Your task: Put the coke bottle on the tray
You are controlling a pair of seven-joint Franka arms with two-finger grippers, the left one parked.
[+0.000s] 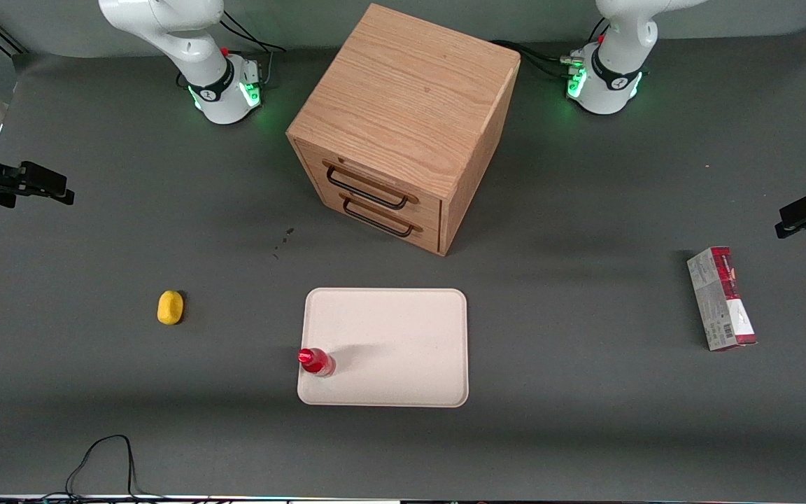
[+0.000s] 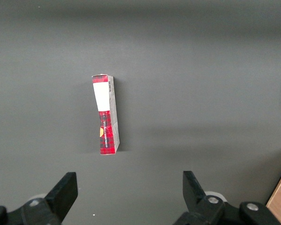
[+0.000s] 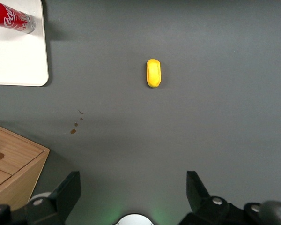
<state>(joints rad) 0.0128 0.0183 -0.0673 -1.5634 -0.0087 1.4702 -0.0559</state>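
The coke bottle point(image 1: 315, 361), small and red with a red cap, stands upright on the pale tray point(image 1: 403, 329), at the tray's corner nearest the front camera on the working arm's side. It also shows in the right wrist view point(image 3: 11, 18), on the tray point(image 3: 14, 61). My right gripper point(image 1: 60, 190) is open and empty. It hangs above the table at the working arm's end, well away from the tray. In the right wrist view the gripper point(image 3: 132, 183) has its fingers wide apart over bare mat.
A yellow lemon-like object point(image 1: 170, 307) lies on the mat between my gripper and the tray, also in the right wrist view point(image 3: 153, 72). A wooden two-drawer cabinet point(image 1: 403, 126) stands farther back. A red-and-white carton point(image 1: 721, 297) lies toward the parked arm's end.
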